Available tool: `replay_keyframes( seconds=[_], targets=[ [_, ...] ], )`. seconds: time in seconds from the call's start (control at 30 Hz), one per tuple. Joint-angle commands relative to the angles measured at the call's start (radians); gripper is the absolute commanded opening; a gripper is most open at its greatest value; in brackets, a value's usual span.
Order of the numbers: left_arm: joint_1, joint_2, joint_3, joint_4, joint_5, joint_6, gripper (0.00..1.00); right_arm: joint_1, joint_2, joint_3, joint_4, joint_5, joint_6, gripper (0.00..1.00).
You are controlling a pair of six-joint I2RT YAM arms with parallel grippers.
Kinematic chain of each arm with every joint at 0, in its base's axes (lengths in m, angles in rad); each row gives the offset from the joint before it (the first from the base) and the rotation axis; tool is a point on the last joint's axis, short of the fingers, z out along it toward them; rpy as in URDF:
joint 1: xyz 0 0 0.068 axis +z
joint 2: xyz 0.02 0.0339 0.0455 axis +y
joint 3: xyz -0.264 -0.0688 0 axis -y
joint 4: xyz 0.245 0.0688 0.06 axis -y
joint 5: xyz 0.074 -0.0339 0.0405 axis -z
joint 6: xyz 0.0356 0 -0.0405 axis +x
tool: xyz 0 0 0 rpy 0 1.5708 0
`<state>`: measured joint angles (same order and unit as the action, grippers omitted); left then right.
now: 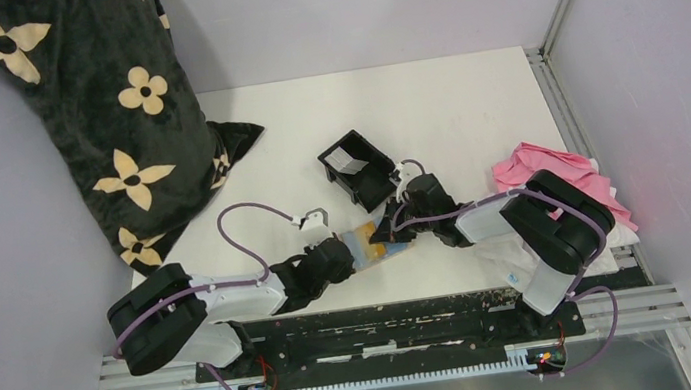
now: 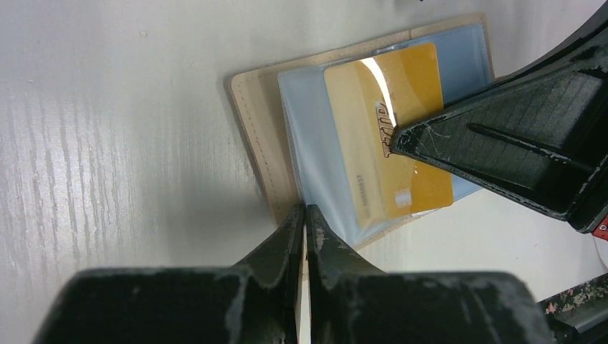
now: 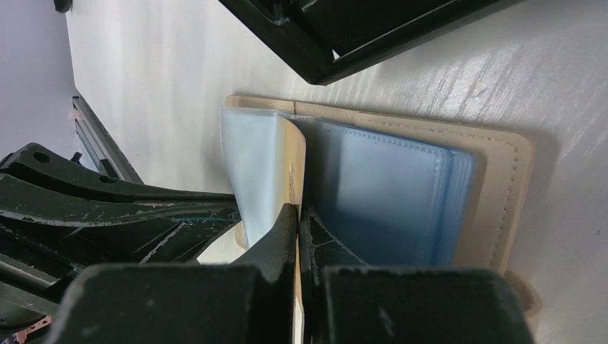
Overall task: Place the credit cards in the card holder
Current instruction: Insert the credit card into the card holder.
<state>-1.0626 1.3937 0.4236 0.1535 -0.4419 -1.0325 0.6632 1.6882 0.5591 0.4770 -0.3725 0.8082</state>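
The tan card holder lies open on the table between my two grippers. My left gripper is shut on its near edge, where the tan cover meets a clear sleeve. A golden-yellow credit card sits partly inside that sleeve. My right gripper is shut on the card's outer end, and the card shows edge-on in the right wrist view beside blue sleeves. A pale credit card lies in the black tray.
The black tray stands just behind the card holder, close to my right gripper. A black floral blanket fills the back left. A pink cloth lies on white fabric at the right edge, with walls around.
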Motion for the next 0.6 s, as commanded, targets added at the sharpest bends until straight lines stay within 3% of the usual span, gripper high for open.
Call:
replay_keyframes(
  seconds=[0.0,0.37,0.57],
  targets=[
    [-0.034,0.079,-0.059,-0.187,0.119,-0.046,0.09,0.018,0.045,-0.007,-0.107,0.026,-0.045,0.01],
    [-0.037,0.11,-0.042,-0.183,0.122,-0.047,0.09,0.044,0.062,0.005,-0.171,0.016,-0.08,0.01],
    [-0.041,0.08,-0.053,-0.182,0.115,-0.052,0.09,0.065,0.015,0.034,-0.283,0.097,-0.113,0.31]
  ],
)
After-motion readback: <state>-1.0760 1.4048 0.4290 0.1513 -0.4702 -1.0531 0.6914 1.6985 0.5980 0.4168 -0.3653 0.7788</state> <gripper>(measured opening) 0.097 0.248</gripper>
